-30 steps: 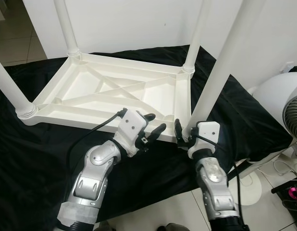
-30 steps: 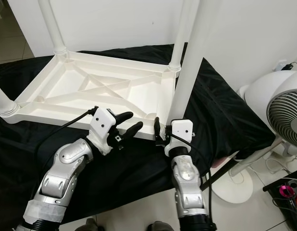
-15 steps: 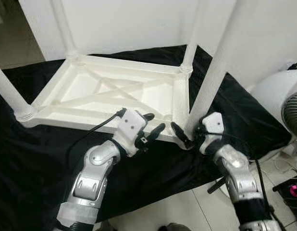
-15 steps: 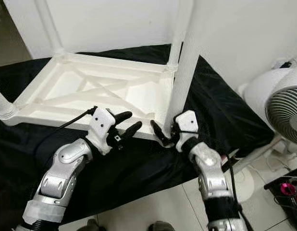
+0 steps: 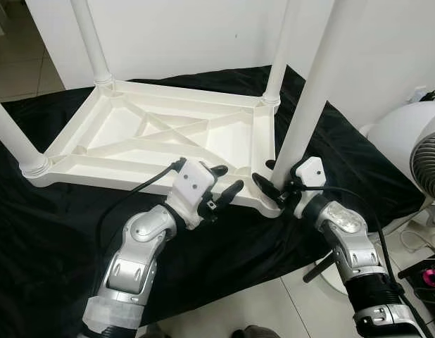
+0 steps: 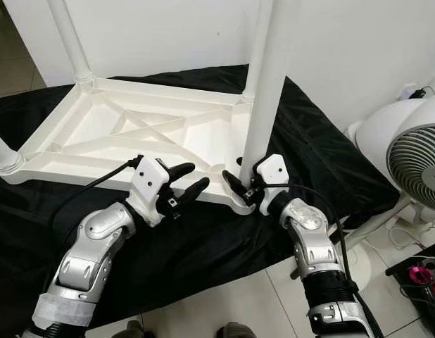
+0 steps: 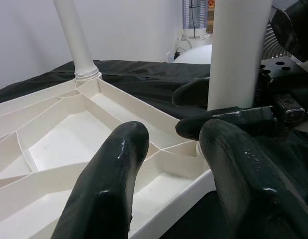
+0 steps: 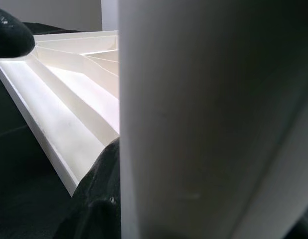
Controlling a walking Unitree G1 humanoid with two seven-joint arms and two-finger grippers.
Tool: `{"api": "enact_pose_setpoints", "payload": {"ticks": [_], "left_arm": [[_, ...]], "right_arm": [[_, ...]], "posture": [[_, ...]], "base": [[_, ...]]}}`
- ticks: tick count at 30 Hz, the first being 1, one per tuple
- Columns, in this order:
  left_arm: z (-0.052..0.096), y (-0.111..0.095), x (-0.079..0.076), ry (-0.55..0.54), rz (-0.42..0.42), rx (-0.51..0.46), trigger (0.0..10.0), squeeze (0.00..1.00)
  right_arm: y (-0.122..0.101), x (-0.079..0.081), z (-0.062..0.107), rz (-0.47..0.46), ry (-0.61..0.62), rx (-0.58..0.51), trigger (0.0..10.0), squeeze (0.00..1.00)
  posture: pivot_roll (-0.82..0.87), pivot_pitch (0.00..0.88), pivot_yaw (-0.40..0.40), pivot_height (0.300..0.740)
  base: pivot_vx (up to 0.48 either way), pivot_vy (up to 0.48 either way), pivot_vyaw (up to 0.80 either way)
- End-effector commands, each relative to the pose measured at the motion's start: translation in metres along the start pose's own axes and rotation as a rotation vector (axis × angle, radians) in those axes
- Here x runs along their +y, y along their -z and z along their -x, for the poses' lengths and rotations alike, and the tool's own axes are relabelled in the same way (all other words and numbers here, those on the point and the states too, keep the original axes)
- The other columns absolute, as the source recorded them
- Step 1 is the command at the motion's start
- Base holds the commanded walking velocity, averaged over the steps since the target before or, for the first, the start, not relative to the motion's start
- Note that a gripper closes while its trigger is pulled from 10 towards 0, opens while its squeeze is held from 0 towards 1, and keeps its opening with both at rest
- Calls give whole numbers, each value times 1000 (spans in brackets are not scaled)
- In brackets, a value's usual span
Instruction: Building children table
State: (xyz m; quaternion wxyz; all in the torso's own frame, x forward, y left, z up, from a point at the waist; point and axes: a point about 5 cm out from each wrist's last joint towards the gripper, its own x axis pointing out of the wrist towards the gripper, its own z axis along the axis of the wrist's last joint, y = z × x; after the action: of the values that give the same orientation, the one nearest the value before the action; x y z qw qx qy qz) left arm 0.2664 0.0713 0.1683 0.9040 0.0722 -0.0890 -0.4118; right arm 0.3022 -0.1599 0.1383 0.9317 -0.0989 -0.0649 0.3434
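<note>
Here, ribbed white plastic tabletop (image 5: 168,137), round leg (image 5: 302,105), black cloth (image 5: 55,232).

Head eyes: my stereo pair looks forward and down, sharing the upturned table (image 5: 168,134).
Left wrist: looks along my left claw (image 7: 169,164), close to the near-right leg (image 7: 238,50).
Right wrist: pressed against that leg.

Silver jointed arms, white wrist housings, black cables, glossy black jaws.

Leg (image 5: 307,105) tops cut off.
</note>
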Motion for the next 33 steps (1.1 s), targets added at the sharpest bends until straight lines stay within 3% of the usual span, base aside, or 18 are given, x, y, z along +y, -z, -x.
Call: {"api": "enact_pose_setpoints", "payload": {"ticks": [1, 5, 6, 8, 11, 13, 19, 21, 23, 24, 26, 31, 32, 33], "left_arm": [[2, 4, 2, -92, 5, 21, 10000, 0], [2, 4, 2, -91, 6, 22, 10000, 0], [2, 4, 1, -90, 6, 23, 10000, 0], [2, 4, 1, -90, 6, 23, 10000, 0], [2, 4, 1, -90, 6, 24, 10000, 0], [2, 4, 1, -90, 9, 25, 10000, 0], [2, 4, 0, -89, 12, 27, 10000, 0], [2, 4, 0, -89, 15, 25, 10000, 0], [2, 4, 0, -89, 15, 25, 10000, 0], [2, 4, 0, -90, 15, 24, 10000, 0], [2, 4, 0, -91, 14, 25, 10000, 0], [2, 3, -1, -93, 16, 23, 10000, 0], [3, 3, -1, -94, 15, 24, 10000, 0], [3, 3, -1, -94, 15, 24, 10000, 0]], "right_arm": [[5, 7, 1, -20, -23, 20, 10000, 0], [5, 10, 2, -37, 8, 11, 10000, 0], [4, 15, 2, -39, 103, 14, 10000, 0], [4, 15, 2, -39, 103, 14, 10000, 0], [4, 19, 3, -37, 182, 23, 10000, 0], [4, 26, 4, -57, 309, 30, 10000, 0], [0, 42, 3, -93, 423, 21, 10000, 0], [-1, 46, -1, -129, 608, 48, 10000, 0], [-1, 46, -1, -129, 608, 48, 10000, 0], [-2, 46, -3, -151, 683, 59, 10000, 0], [-4, 47, -5, -170, 731, 60, 10000, 0], [-9, 53, -11, -177, 718, 44, 10000, 0], [-13, 54, -11, -174, 686, 25, 10000, 773], [-13, 54, -11, -174, 686, 25, 10000, 773]], "posture": [[-87, 35, -4, 740], [-91, 36, -5, 740], [-94, 36, -4, 740], [-94, 36, -4, 740], [-94, 37, -4, 740], [-99, 40, -3, 740], [-101, 41, -2, 740], [-97, 43, -4, 740], [-97, 43, -4, 740], [-97, 43, -4, 740], [-91, 44, -2, 740], [-82, 44, -2, 740], [-78, 42, -9, 740], [-78, 42, -9, 740]], "base": [[0, 0, 0], [0, 0, 0], [0, 0, 0], [0, 0, 0], [0, 0, 0], [0, 0, 0], [0, 0, 0], [0, 0, 0], [0, 0, 0], [0, 0, 0], [0, 0, 0], [0, 0, 0], [0, 0, 0], [0, 0, 0]]}}
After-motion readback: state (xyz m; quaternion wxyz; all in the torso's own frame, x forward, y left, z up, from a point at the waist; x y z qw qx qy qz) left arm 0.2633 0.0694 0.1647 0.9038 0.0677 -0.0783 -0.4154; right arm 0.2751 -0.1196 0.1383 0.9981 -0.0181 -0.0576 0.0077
